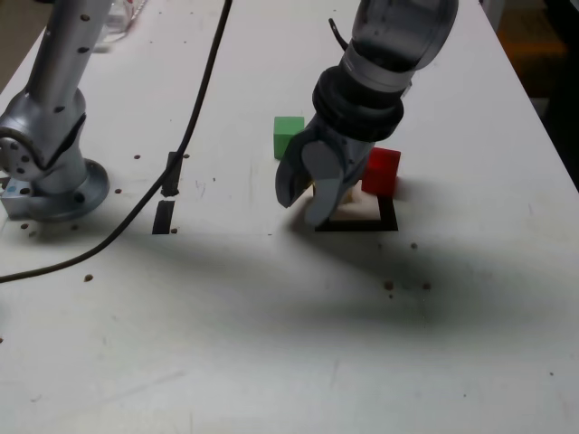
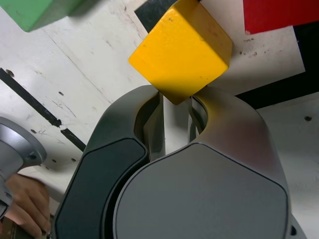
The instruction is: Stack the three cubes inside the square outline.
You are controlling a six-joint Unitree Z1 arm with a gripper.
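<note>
Yellow cube just beyond pincer, seemingly.

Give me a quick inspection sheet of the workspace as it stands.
Surface: white table, scuffed, with small dark specks.
Job's things: yellow cube loose on the square outline; red cube at the outline's far edge; green cube on the table beyond it. Nothing stacked yet.
Clutter: two short black tape strips toward the exterior view's left.
Grippers: pincer nearly shut, just short of the yellow cube.
Cables: one black cable running across the table from the far edge to the exterior view's left.
Surroundings: arm base on the table; a person's hand beside it in the wrist view.
</note>
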